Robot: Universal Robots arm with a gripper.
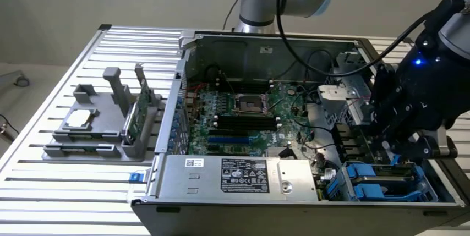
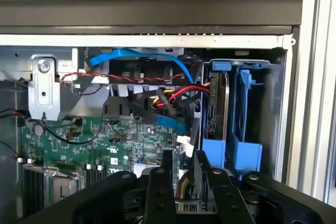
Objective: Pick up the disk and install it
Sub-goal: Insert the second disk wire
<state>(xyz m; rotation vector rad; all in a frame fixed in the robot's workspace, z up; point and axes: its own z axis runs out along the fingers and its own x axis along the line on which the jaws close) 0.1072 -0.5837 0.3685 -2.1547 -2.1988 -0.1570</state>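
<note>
my gripper [image 1: 400, 156] hangs inside the open case [image 1: 242, 206], at the exterior view's right, just above the blue drive bay [image 1: 389, 184]. the disk [image 2: 218, 106] stands on edge in the bay, blue rails [image 2: 244, 114] beside it, well ahead of my fingers [image 2: 157, 192]. the fingers stand part-way apart with nothing between them. the motherboard [image 1: 246, 120] lies toward the exterior view's left.
</note>
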